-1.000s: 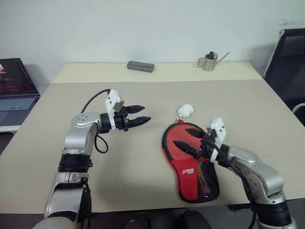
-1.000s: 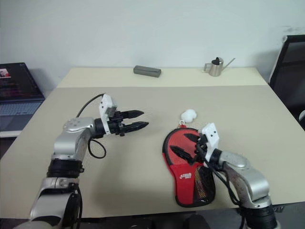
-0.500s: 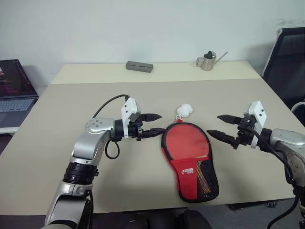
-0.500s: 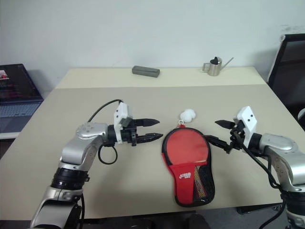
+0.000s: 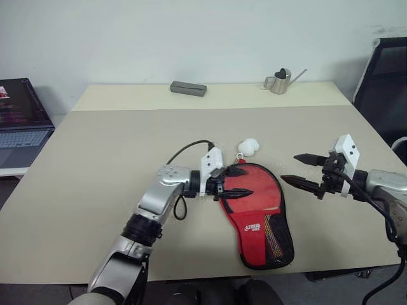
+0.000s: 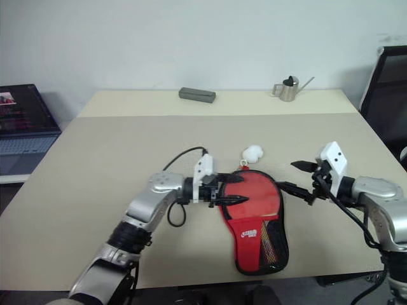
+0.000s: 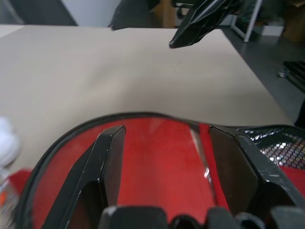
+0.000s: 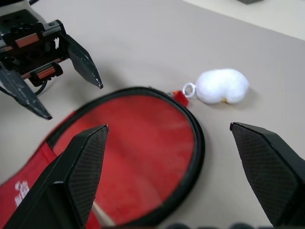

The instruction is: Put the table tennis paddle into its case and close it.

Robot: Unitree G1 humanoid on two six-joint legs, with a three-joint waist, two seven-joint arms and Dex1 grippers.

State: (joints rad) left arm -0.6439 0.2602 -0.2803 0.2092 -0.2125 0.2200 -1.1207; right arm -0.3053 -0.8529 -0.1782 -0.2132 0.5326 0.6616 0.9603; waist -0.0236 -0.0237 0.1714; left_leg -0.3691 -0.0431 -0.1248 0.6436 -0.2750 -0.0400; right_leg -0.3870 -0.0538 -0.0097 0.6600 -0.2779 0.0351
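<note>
The left pincer [image 5: 236, 182] has swung in from the tabletop's [image 5: 95, 165] left and now hangs over the case's [image 5: 257, 213] round end, fingers parted, holding nothing. The right pincer [image 5: 299, 170] has pulled off the case to its right, spread wide and empty. The paddle [image 8: 138, 152] lies in the unzipped case, handle hidden; pom-pom [image 5: 249, 146] just beyond.

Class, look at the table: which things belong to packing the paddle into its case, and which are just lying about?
Part of the job: the case with its white pom-pom pull, the paddle lying inside it, the left gripper, the right gripper.

Just lying about: grey box, small metal watering can, laptop, black chair.
</note>
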